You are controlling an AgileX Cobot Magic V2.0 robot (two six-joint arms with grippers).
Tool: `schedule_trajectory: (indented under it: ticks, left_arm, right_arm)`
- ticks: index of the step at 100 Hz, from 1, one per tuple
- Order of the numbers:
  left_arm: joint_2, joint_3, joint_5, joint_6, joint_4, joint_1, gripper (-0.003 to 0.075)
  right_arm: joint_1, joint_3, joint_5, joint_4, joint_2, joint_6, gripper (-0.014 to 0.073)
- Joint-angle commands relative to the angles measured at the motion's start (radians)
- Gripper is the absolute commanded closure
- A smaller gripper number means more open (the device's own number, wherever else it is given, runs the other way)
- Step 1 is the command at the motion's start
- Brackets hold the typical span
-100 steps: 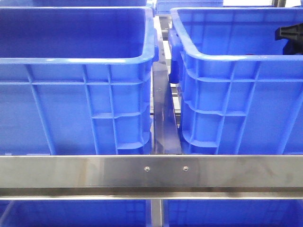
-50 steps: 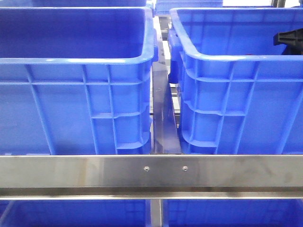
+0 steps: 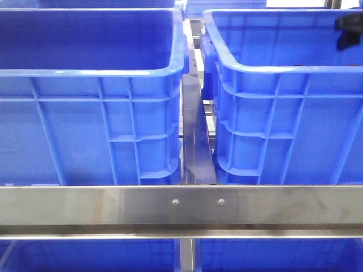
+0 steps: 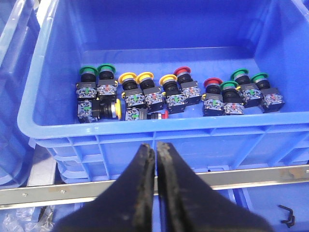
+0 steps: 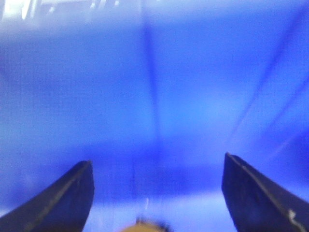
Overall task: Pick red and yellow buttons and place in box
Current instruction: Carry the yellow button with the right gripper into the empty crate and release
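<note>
In the left wrist view a blue bin (image 4: 145, 133) holds several push buttons in a row: yellow-capped ones (image 4: 128, 78) (image 4: 145, 76) (image 4: 168, 79) and red-capped ones (image 4: 182, 72) (image 4: 211, 83). One yellow button (image 4: 116, 108) and one red button (image 4: 165, 114) lie on their sides. My left gripper (image 4: 155, 147) is shut and empty, outside the bin by its near wall. My right gripper (image 5: 157, 166) is wide open over a blurred blue bin interior. A blurred yellow thing (image 5: 145, 227) shows at the frame edge between its jaws. A black part of my right arm (image 3: 347, 28) shows inside the right bin (image 3: 283, 113).
Green-capped buttons (image 4: 88, 70) (image 4: 240, 74) stand among the others. A second blue bin (image 3: 85, 124) stands at the left in the front view, behind a steel rail (image 3: 181, 207). More blue bins sit below the rail. A small black clip (image 4: 286, 215) lies in a lower bin.
The black part of my right arm has moved up and to the right inside the right bin in the front view. The bins have not moved.
</note>
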Motion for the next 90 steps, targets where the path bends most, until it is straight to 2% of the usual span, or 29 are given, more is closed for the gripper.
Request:
schedule_trajectory:
  ticks: [1,24,78,83,90]
  left_arm:
    - [0.010,-0.022,-0.074,-0.001,0.013,0.003,0.0739]
    - [0.010,-0.022,-0.074,-0.001,0.013,0.003,0.0739]
    - [0.010,-0.022,-0.074,-0.001,0.013,0.003,0.0739]
    - [0.010,-0.022,-0.074,-0.001,0.013,0.003,0.0739]
    - [0.010,-0.022,-0.074,-0.001,0.013,0.003,0.0739]
  right_arm:
    - [-0.004,-0.006,0.010,0.088,-0.124,-0.012,0.0020]
    - [-0.004,0.131,0.031,0.088,-0.360,-0.012,0.0020]
    - [-0.004,0.582,0.045,0.088,-0.962,-0.012,0.0025]
    - [-0.004,0.608,0.048,0.088,-1.002,-0.012,0.0045]
    - [-0.004,0.641,0.057,0.088,-1.059,-0.012,0.0118]
